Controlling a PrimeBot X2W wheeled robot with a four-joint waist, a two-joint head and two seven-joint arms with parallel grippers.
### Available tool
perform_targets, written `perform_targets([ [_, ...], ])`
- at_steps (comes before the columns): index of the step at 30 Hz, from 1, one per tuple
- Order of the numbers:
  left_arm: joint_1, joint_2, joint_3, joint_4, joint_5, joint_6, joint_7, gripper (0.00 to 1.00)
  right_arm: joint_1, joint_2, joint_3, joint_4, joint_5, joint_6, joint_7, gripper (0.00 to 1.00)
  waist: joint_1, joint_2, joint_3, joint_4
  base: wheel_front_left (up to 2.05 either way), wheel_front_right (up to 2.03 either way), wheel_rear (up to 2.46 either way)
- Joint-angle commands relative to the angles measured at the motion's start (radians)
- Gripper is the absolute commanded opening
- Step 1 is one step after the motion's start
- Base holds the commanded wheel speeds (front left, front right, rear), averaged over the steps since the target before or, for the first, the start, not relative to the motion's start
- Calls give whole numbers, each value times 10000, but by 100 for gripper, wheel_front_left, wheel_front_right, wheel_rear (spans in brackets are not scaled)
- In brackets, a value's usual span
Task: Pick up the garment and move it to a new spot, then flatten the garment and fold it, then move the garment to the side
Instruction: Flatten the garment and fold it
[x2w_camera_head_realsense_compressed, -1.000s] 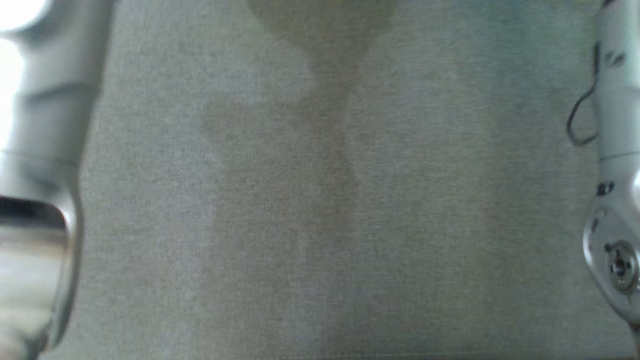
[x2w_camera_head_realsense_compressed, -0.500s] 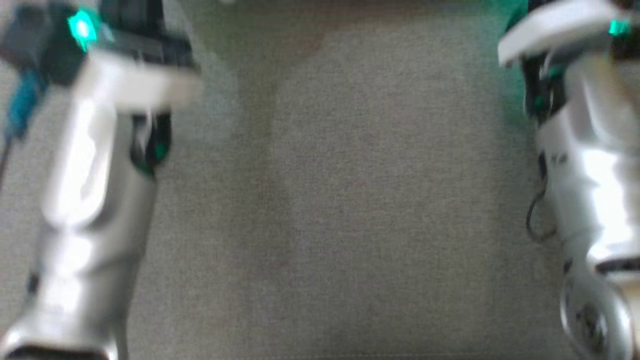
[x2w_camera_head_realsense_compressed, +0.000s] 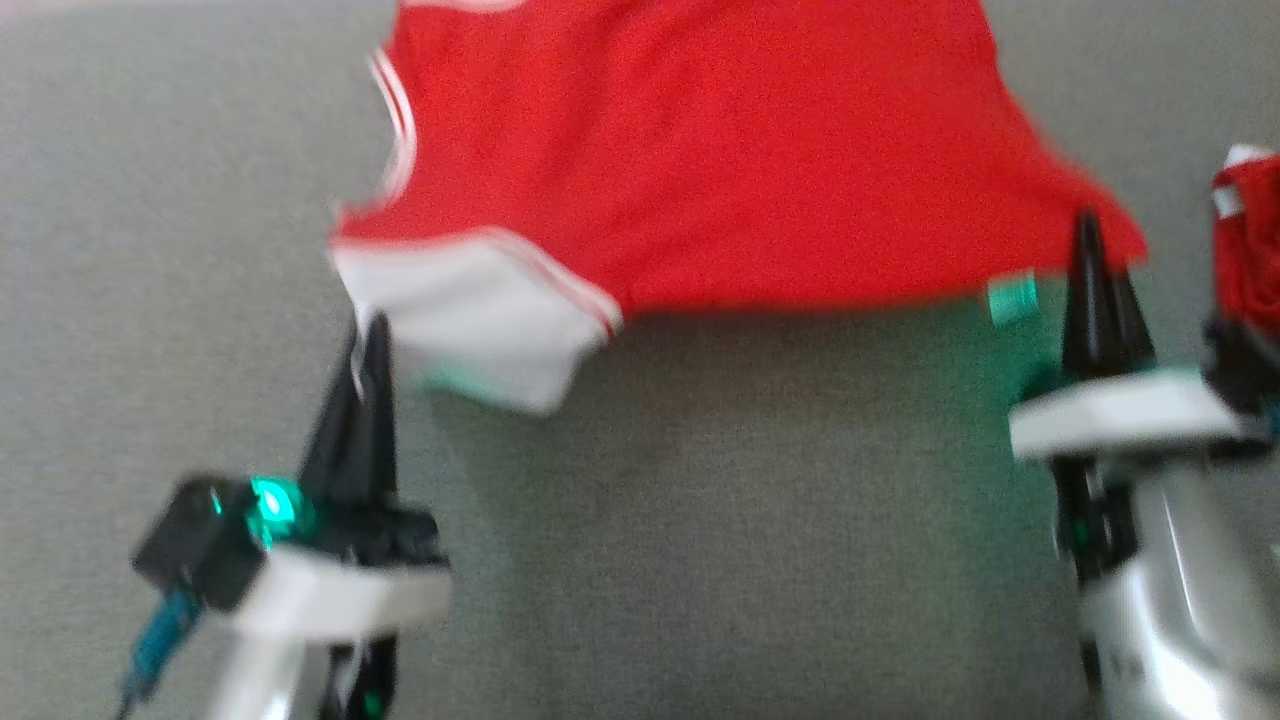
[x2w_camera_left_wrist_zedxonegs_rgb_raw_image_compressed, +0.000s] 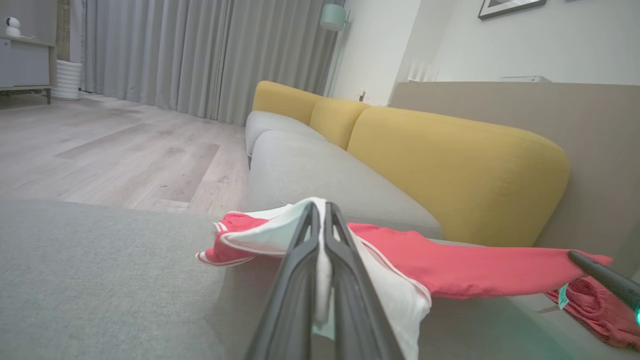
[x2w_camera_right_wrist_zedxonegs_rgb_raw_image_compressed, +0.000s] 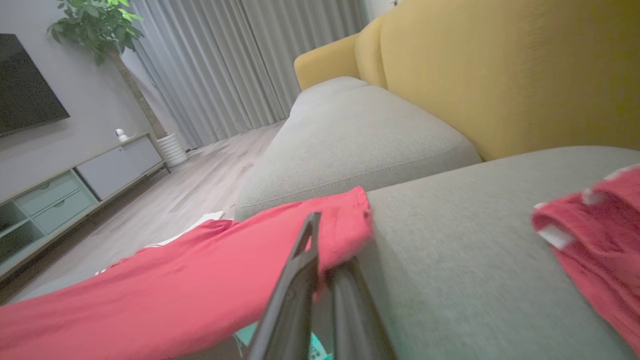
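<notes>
While left gripper (x2w_camera_head_realsense_compressed: 371, 338) and right gripper (x2w_camera_head_realsense_compressed: 1088, 235) clamp the garment (x2w_camera_head_realsense_compressed: 700, 150), a red cloth (x2w_camera_head_realsense_compressed: 1250, 250) lies beside the latter.

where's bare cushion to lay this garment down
Bare grey cushion lies between the left gripper and the right gripper, nearer the robot than the held garment, and again left of the left gripper. It is crowded at the far right, where bunched red cloth sits beside the right gripper.
</notes>
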Motion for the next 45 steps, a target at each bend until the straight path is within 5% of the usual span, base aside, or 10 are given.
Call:
perform_targets([
  [1, 55, 174, 236, -535, -7, 48, -3, 0, 271, 136, 142, -649, 87, 67, 99, 0, 4, -1, -673, 188, 0, 0, 0],
  [9, 2598, 561, -62, -2526, 55, 596, 956, 0, 4092, 138, -361, -4232, 477, 67, 1765, 0, 4, -1, -1580, 464, 0, 0, 0],
  [14, 3549, 736, -225, -3101, -11, 826, 1572, 0, 5407, 138, -492, -5268, 755, 67, 2619, 0, 4, -1, -1608, 451, 0, 0, 0],
  [26, 2529, 800, -622, -1666, -136, 628, 2410, 0, 4702, 139, -557, -4166, 577, 67, 3816, 0, 4, -1, -1213, 343, 0, 0, 0],
  [45, -2518, 882, -1151, 1824, 178, 51, 2394, 0, 1548, 139, -1072, -1773, 643, 67, 4457, 0, 4, -1, -672, 281, 0, 0, 0],
])
